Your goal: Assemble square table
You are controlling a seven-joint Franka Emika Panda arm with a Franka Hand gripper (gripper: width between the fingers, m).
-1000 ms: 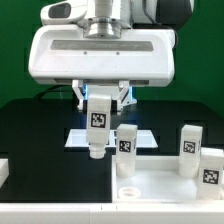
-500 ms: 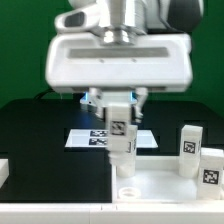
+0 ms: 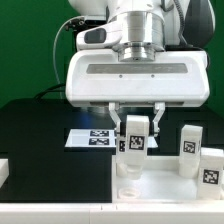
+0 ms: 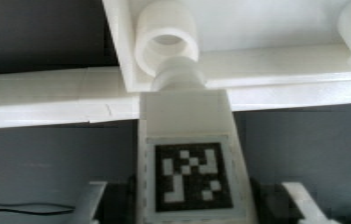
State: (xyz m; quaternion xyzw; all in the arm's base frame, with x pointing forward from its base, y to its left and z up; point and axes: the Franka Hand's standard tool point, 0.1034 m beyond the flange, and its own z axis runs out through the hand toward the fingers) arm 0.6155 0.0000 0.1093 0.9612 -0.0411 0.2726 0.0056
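My gripper (image 3: 136, 128) is shut on a white table leg (image 3: 134, 145) that hangs upright with its black-and-white tag facing the camera. The leg is over the left end of the white square tabletop (image 3: 175, 188), just above and behind a round corner hole (image 3: 128, 191). In the wrist view the same leg (image 4: 193, 150) runs out from between my fingers (image 4: 298, 200), and its round peg end (image 4: 165, 45) points at the tabletop (image 4: 305, 90). Two more tagged legs (image 3: 190, 150) (image 3: 211, 167) stand upright at the exterior view's right.
The marker board (image 3: 92, 138) lies flat on the black table behind the held leg. A white L-shaped piece (image 3: 4, 170) sits at the exterior view's left edge. A green wall closes off the back.
My gripper has carried the leg toward the exterior view's right, from over the marker board to over the tabletop's left end. The grip has not changed.
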